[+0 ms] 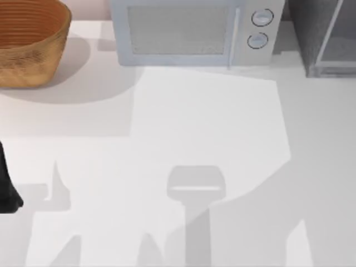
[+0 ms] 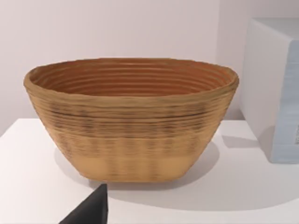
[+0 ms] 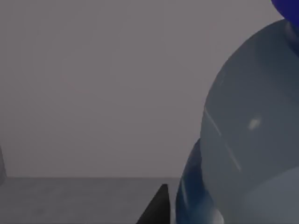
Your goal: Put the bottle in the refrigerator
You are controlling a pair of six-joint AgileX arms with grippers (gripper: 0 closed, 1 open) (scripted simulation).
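My bottle (image 3: 252, 140) close against my right wrist camera, clear body bulging, long axis tilted, blue cap (image 3: 287, 9) end uppermost, grey surroundings behind it, whether my right tool grips it I cannot tell, refrigerator (image 1: 328, 36) at the tabletop's (image 1: 194, 139) far right, microwave (image 1: 189, 33) beside it, wicker basket (image 1: 30, 41) far left, left arm (image 1: 6, 189) parked at the left edge.

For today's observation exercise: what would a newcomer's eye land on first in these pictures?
Most likely the round woven brown wicker basket at the table's far left corner, beside the white boxy microwave with two round knobs at the back middle. The dark grey refrigerator cabinet stands at the back right. The right wrist view shows the clear plastic bottle with a blue cap very close.
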